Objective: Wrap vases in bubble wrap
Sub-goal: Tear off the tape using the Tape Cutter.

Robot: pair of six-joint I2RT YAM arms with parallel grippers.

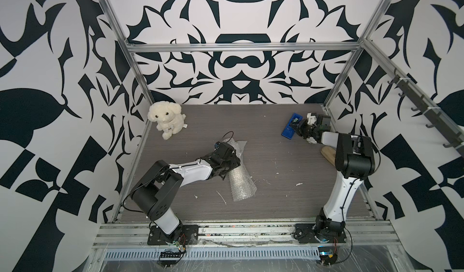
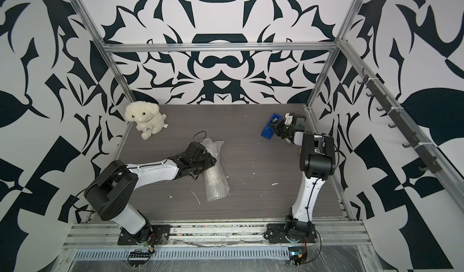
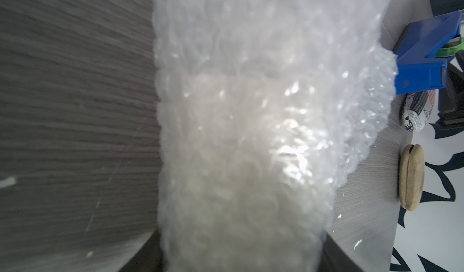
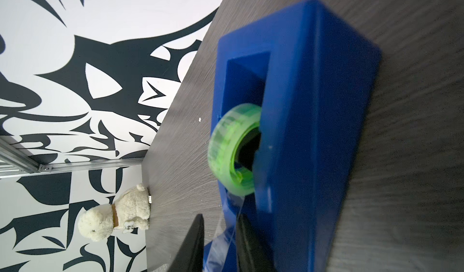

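Bubble wrap (image 3: 238, 132) in left end effector (image 3: 238, 255)

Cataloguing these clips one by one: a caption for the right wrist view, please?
Right gripper straddling the clear tape strip trailing from a green roll in a blue dispenser, plush dog beyond.

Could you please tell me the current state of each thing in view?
bubble wrap: rolled around the vase, lying on the table.
vase: lying down inside the wrap.
left gripper: clamped on the bubble wrap.
right gripper: open around the tape strip.
tape dispenser: on the table, green roll loaded.
plush dog: sitting upright.
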